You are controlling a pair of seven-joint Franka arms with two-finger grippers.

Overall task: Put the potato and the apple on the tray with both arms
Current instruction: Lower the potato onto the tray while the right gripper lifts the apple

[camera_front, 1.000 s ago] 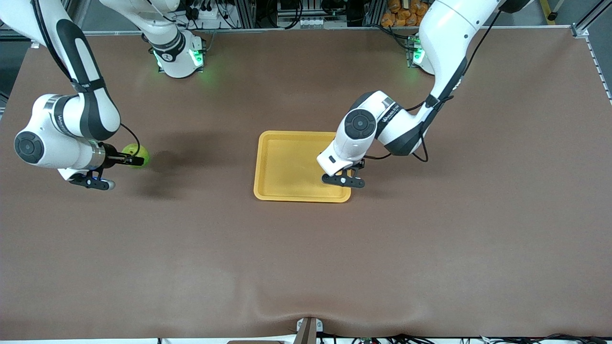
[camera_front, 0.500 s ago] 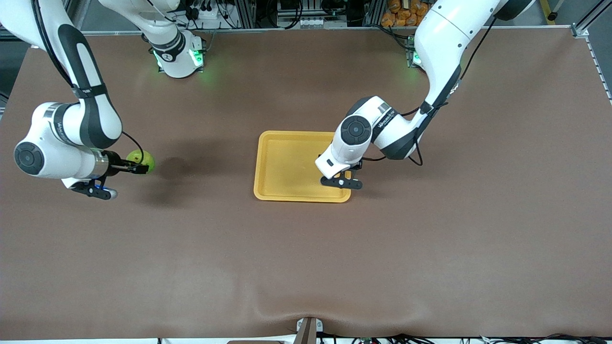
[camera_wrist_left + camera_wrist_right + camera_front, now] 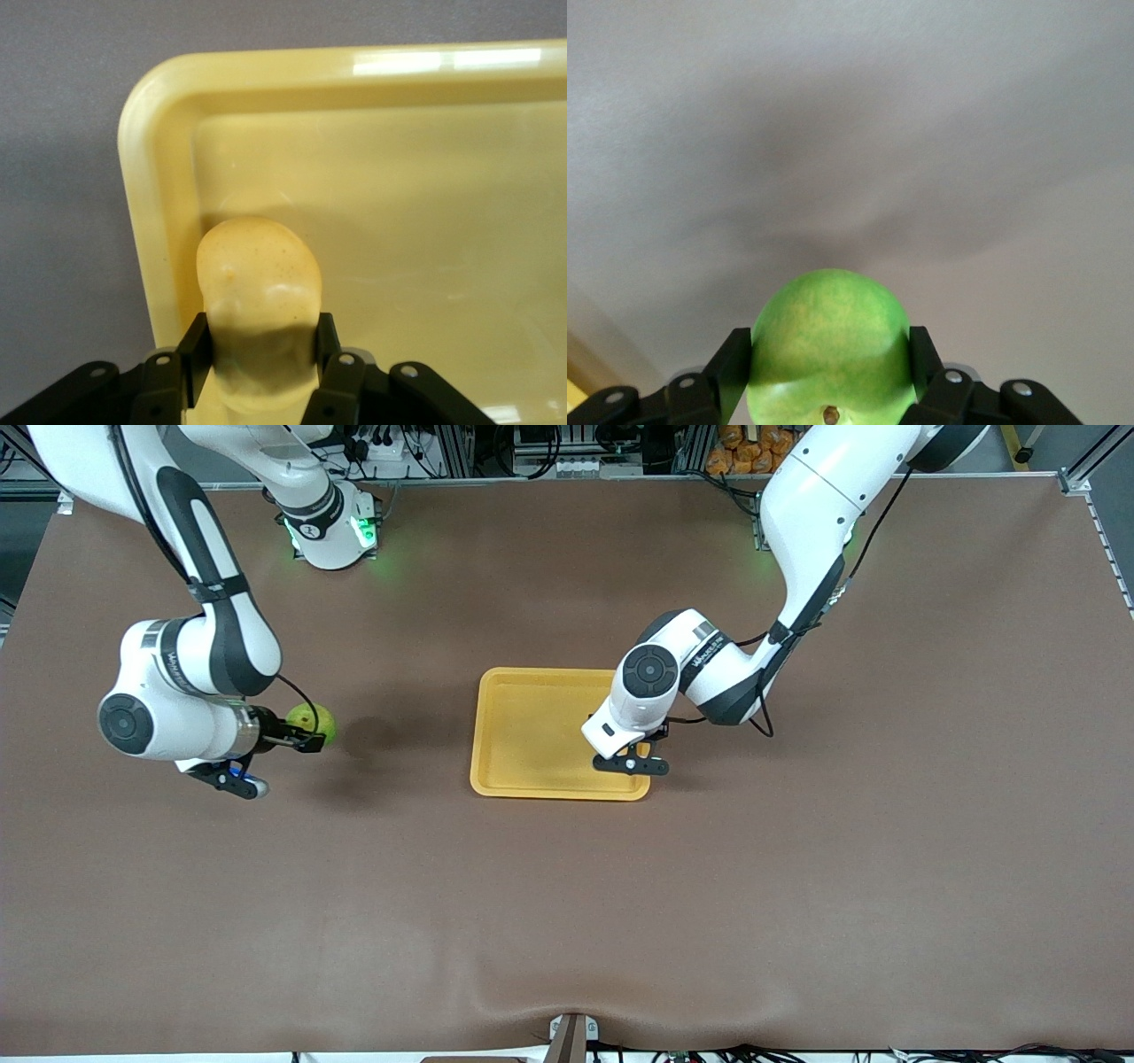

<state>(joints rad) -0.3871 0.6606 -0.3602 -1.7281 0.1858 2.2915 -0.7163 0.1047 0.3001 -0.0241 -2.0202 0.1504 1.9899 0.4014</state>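
Potato (image 3: 257, 301) pinched in the left gripper (image 3: 259, 347), low over the tray (image 3: 523, 731), at the tray corner toward the left arm's end and nearer the front camera; left wrist view shows it just inside the rim, whether it touches the tray floor I cannot tell; in the front view the potato is hidden under the wrist; not released yet.

Apple (image 3: 311, 721) clamped in the right gripper (image 3: 308, 737), up over bare desk (image 3: 567, 921) toward the right arm's end, well apart from the tray; right wrist view shows the green fruit (image 3: 829, 354) between the fingers (image 3: 731, 363) with only desk surface below and a sliver of yellow at the frame's corner, probably the tray.

Progress, as a judgement: both items picked, neither placed; potato close to done, needs lowering if not down and letting go; apple has the whole carry to the tray left, then release; roughly halfway.

Tray holds nothing resting free that I can see.

Count: one potato; one apple; one tray; two arms, two grippers, both closed on a load; nothing else loose on the desk.
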